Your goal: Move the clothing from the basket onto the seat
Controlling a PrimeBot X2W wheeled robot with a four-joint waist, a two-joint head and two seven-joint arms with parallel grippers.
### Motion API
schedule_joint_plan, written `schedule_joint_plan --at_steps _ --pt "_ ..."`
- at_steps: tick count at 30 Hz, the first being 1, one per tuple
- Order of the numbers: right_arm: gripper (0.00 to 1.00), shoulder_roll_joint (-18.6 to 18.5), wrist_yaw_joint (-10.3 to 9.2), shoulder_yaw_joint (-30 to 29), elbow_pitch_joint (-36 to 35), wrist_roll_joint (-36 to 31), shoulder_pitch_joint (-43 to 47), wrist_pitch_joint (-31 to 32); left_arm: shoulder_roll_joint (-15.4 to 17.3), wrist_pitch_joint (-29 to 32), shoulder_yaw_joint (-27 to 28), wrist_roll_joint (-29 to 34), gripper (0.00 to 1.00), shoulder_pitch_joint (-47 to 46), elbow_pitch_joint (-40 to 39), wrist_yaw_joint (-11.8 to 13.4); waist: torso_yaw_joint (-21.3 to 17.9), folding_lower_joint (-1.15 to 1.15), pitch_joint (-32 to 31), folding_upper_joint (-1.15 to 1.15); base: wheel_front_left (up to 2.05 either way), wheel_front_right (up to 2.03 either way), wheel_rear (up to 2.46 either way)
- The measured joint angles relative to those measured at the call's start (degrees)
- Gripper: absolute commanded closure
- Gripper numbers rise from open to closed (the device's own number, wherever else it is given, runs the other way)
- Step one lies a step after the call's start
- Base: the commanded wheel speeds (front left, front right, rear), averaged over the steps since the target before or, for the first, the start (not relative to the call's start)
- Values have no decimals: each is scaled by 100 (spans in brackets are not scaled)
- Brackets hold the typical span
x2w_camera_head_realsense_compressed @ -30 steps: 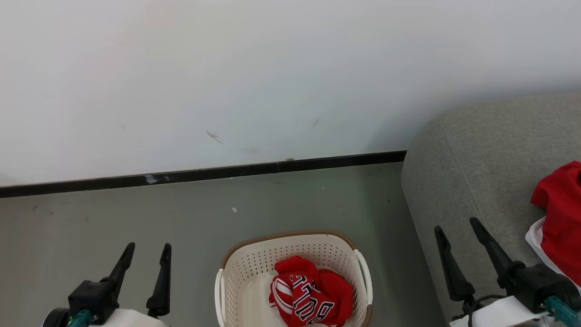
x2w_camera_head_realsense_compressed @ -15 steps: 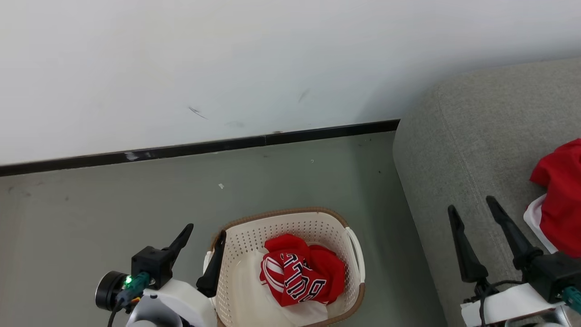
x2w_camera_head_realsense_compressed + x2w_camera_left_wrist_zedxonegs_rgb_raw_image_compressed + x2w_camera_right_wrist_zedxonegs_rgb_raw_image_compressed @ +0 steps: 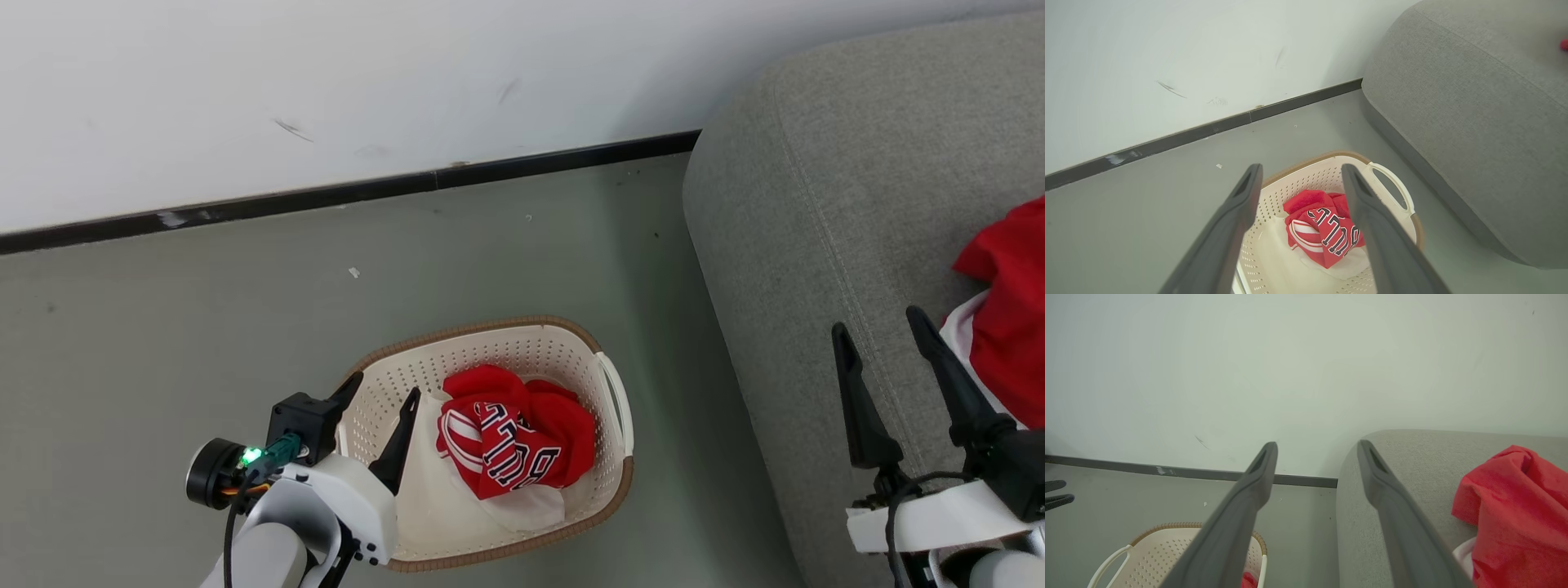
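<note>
Swinging in, the left gripper (image 3: pixel 385 385) is hovering spread over the left rim of the basket (image 3: pixel 506 356); the clothing (image 3: pixel 514 445) is lying inside, just right of its tips. The right gripper (image 3: pixel 877 322) is hanging spread over the seat (image 3: pixel 816 204).

White forearms (image 3: pixel 347 502) bear long black tapered fingers (image 3: pixel 397 445), black cables (image 3: pixel 230 527), green light (image 3: pixel 252 454).

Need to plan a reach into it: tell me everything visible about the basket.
The basket is cream-white plastic, oval, with perforated walls, a brown rim and a loop handle on each side. It stands upright on the grey floor, beside the grey sofa but apart from it. A crumpled red garment with black lettering lies inside. The left hand, open, hangs at its left edge; contact cannot be told.
</note>
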Motion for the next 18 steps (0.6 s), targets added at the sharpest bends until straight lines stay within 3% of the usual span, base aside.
schedule_joint_plan --at_steps 18 --pt "0 -1 0 87 -215 86 -1054 -21 -16 -99 -51 305 0 -827 835 -120 -527 0 1242 0 0 0 0"
